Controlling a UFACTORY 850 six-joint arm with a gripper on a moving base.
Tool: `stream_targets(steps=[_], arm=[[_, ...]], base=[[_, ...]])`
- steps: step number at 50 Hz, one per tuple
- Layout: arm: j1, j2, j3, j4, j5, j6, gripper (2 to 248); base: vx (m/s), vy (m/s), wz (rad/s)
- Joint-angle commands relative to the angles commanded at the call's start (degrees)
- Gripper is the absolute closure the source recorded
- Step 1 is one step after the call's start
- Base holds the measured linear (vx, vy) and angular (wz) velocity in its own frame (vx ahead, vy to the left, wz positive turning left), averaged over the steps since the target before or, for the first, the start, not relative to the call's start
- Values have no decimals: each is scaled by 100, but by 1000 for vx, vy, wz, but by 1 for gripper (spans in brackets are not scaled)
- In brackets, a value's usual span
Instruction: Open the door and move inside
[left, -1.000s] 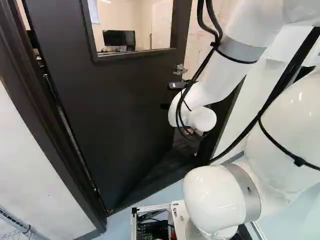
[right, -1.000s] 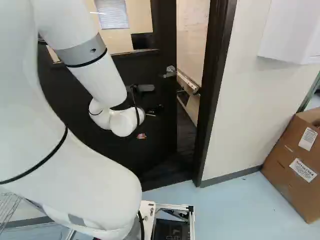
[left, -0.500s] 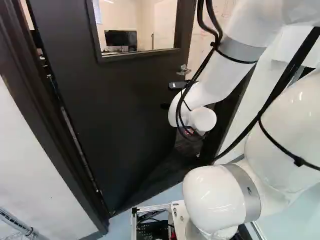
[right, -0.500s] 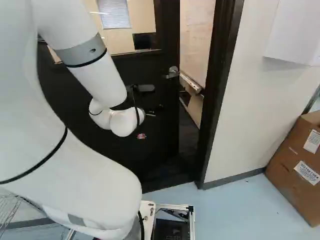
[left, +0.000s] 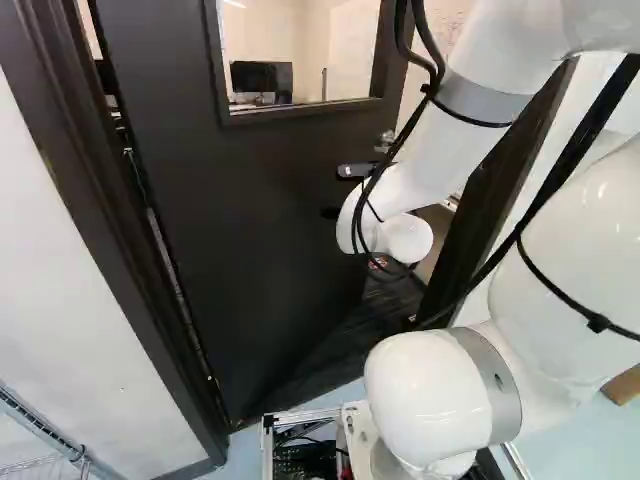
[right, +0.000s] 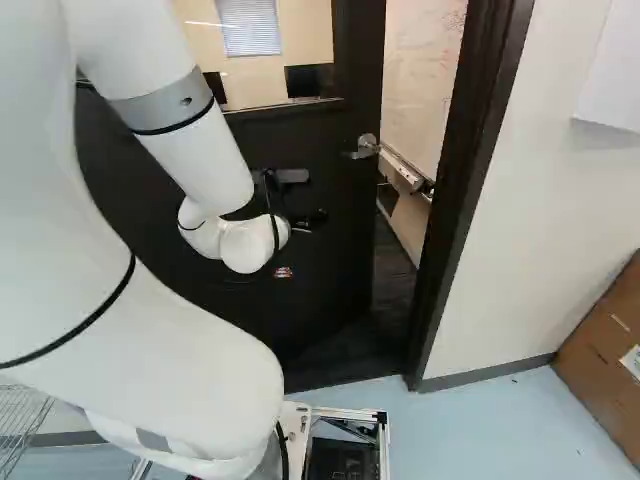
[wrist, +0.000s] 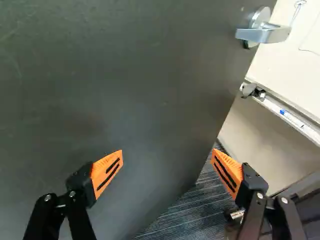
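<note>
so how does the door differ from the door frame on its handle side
The door is a broad panel, while the door frame is a narrow upright strip set against the wall.
The door carries a window and a lever handle; that frame shows neither.
The door stands ajar, angled away from that frame.
Both are dark.

**Dark door stands ajar**

From where I stand, the tall, dark, smooth door (left: 270, 200) is upright, straight ahead at twelve o'clock, swung partly away. Its window (left: 310, 60) sits toward twelve on the face. The silver lever handle (right: 366, 147) sits near two, beside the free edge, where a gap shows toward three.
</note>
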Motion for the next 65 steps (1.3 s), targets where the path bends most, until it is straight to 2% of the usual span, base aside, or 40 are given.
stream_targets(steps=[40, 65], arm=[[0, -8, -7, 12, 0, 0, 3], [133, -246, -232, 336, 0, 0, 3]], base=[[14, 8, 7], [0, 0, 0]])
